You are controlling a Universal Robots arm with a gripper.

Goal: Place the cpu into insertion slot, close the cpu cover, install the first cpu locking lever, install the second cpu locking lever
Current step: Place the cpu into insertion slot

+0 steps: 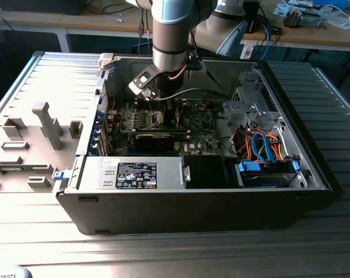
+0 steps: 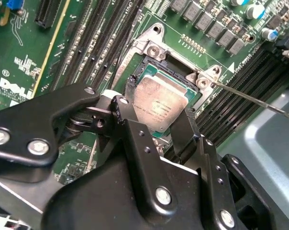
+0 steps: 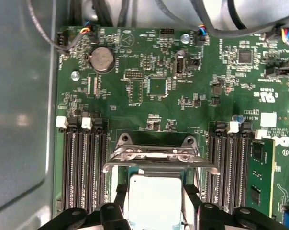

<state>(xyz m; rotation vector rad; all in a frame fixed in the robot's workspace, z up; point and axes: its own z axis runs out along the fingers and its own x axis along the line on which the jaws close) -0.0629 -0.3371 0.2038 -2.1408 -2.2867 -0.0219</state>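
Observation:
My gripper (image 2: 160,99) is shut on the cpu (image 2: 154,112), a flat silver square held by two opposite edges between the black fingers (image 2: 183,129). The cpu hangs level right over the insertion slot (image 2: 151,50), whose silver rim frames it on the green board. I cannot tell whether it rests in the slot. In the first wrist view the cpu (image 3: 154,199) sits between the fingertips of the gripper (image 3: 155,211), and the cpu cover (image 3: 159,155) stands raised open at the slot's far side. A thin wire locking lever (image 2: 252,98) sticks out beside the slot. In the exterior view the gripper (image 1: 157,113) reaches down into the computer case.
Long black memory slots (image 3: 84,167) flank the socket on both sides, one holding a green module (image 3: 260,177). The case (image 1: 76,174) walls surround the motherboard; a grey drive cage (image 1: 244,104) and coloured cables (image 1: 262,147) fill the exterior view's right. A power supply (image 1: 134,174) sits in front.

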